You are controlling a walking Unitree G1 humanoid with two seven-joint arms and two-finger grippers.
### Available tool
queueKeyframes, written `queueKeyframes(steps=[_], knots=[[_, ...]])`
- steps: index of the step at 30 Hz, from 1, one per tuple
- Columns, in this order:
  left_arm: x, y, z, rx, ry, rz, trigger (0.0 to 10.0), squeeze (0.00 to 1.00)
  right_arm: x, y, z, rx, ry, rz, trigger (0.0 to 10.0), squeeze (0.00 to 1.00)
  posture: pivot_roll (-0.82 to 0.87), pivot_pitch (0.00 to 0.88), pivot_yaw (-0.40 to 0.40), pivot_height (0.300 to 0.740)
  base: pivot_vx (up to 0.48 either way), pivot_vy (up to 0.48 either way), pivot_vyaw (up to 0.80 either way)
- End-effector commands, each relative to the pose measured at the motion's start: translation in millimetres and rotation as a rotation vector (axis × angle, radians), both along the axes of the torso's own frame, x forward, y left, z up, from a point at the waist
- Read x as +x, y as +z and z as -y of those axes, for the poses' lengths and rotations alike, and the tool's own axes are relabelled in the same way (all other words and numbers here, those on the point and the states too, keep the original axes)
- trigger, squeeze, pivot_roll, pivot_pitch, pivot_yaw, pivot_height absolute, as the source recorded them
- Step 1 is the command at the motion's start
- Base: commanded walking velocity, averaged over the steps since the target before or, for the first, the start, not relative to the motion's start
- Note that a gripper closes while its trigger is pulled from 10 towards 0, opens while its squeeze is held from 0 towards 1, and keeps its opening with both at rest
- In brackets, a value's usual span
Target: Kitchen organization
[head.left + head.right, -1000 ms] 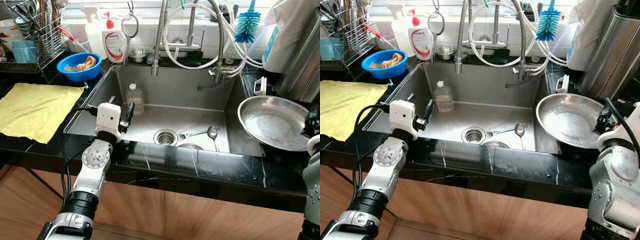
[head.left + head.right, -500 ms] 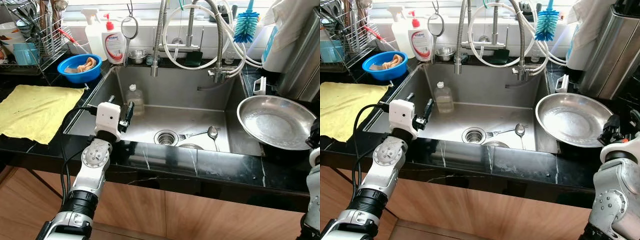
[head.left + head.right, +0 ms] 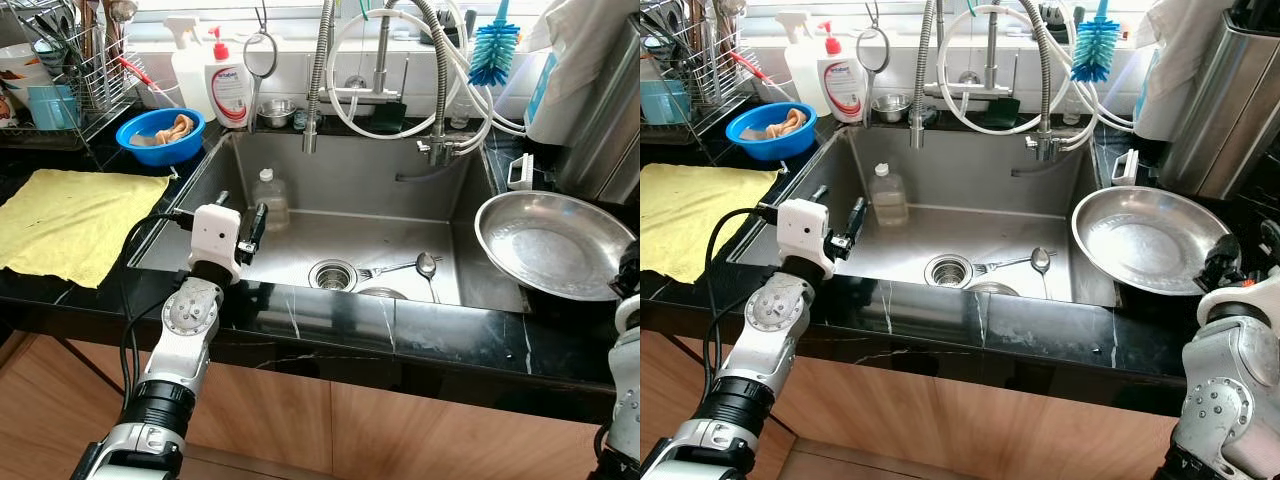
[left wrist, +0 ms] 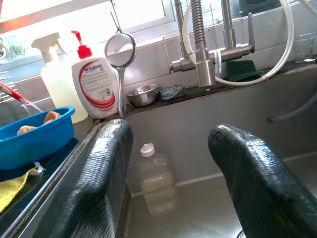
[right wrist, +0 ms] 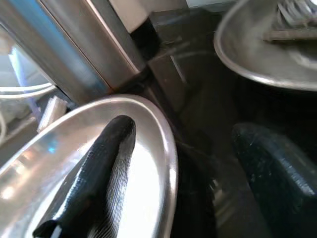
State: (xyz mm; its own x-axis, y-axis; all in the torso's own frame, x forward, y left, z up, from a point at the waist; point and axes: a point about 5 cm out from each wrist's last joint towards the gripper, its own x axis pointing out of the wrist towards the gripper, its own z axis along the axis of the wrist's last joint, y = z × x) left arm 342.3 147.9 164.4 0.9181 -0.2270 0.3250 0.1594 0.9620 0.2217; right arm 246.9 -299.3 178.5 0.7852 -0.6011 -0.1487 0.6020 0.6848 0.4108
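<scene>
A wide steel bowl (image 3: pixel 550 245) rests on the black counter to the right of the sink (image 3: pixel 400 180). My right gripper (image 5: pixel 183 144) is open at the bowl's right rim, one finger (image 5: pixel 99 173) over the inside and the other outside. My left gripper (image 3: pixel 240 215) is open at the sink's front left edge, pointing at a clear plastic bottle (image 4: pixel 154 181) that stands against the sink's back left wall. A spoon (image 3: pixel 425 265) and a fork (image 3: pixel 385 270) lie by the drain (image 3: pixel 331 274).
A yellow cloth (image 3: pixel 70 215) lies on the left counter, with a blue bowl (image 3: pixel 158 133), a soap bottle (image 3: pixel 229 90) and a dish rack (image 3: pixel 70 70) behind it. Faucet hoses and a blue brush (image 3: pixel 495 50) hang over the sink. A tall steel canister (image 3: pixel 600 120) stands at the back right.
My right gripper has dropped a little lower at the steel bowl's right rim. The left arm has stayed put.
</scene>
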Motion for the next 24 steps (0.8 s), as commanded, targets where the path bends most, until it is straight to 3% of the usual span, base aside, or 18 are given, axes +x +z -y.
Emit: queueKeyframes(steps=[1,15,17,18,24], knots=[[2.8,7.1,-3.1,0.016,0.001,0.023,10.0,0.00,0.7,-2.7,-1.0,0.012,0.013,-0.022,10.0,0.00,-0.04,0.000,0.050,0.720,0.000,0.000,0.00],[2.2,7.5,-0.4,0.035,-0.014,0.031,10.0,0.00,6.6,-7.5,-3.7,-0.030,0.053,-0.092,10.0,0.00,-0.04,0.000,0.055,0.720,0.000,0.000,0.00],[2.4,8.1,-0.6,0.034,-0.012,0.032,10.0,0.00,7.9,-7.3,-5.3,-0.049,0.066,-0.100,2.8,0.00,-0.04,0.000,0.055,0.720,0.000,0.000,0.00],[2.5,8.3,-0.7,0.034,-0.012,0.032,10.0,0.00,8.4,-7.5,-6.2,-0.050,0.072,-0.103,0.0,0.00,-0.04,0.000,0.057,0.720,0.000,0.000,0.00],[3.3,8.1,-0.7,0.036,-0.009,0.028,10.0,0.00,9.1,-9.7,-6.3,-0.068,0.076,-0.138,0.0,0.00,-0.03,0.000,0.055,0.720,0.000,0.000,0.00]])
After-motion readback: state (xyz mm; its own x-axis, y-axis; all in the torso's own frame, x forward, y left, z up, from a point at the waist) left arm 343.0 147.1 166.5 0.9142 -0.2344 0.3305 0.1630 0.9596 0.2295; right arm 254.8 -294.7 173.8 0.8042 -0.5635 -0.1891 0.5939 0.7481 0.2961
